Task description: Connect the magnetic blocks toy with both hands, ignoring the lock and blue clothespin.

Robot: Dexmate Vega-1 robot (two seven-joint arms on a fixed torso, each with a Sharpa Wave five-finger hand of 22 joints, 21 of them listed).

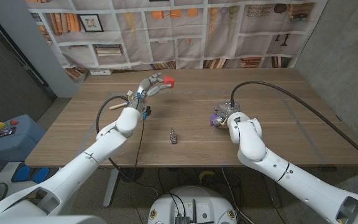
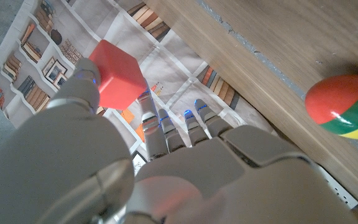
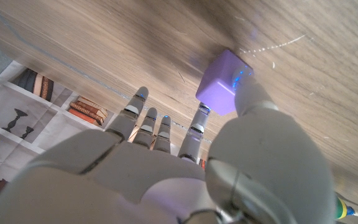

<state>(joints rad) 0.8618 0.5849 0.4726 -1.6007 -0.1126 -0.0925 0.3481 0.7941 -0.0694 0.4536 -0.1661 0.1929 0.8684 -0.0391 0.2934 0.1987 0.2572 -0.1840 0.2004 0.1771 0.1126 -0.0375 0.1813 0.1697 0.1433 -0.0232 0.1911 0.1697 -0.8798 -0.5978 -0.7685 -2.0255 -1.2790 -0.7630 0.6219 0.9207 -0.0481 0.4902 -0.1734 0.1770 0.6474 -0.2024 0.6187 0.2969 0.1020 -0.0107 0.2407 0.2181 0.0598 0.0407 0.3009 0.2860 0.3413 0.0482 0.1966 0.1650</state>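
magnetic blocks are split between the two hands right now. the red block (image 1: 168, 81) sits in the upper middle of the head view, pinched at the fingertips of the left hand (image 1: 149, 88) and lifted clear of the wooden table (image 1: 272, 106). in the left wrist view the red block (image 2: 115, 73) shows in the upper left of the frame, pressed against the thumb, with the other fingers (image 2: 158, 127) reaching up beside it. the purple block (image 1: 217, 118) is right of centre in the head view, low at the table, tucked under the right hand (image 1: 227, 115). in the right wrist view the purple block (image 3: 224, 82) is clamped against the thumb, close to the wood; i can't tell if it touches.

both cubes look small, hard and light, with smooth faces that could slip in a fingertip pinch. holding them by opposite side faces seems wise, leaving one face bare for the join. i'd expect the magnets to snap and maybe twist the cubes as they near each other.

a small metal lock (image 1: 173, 136) lies at lower centre, and a blue clothespin (image 1: 146, 112) sits near the left forearm. both are well apart from the blocks.
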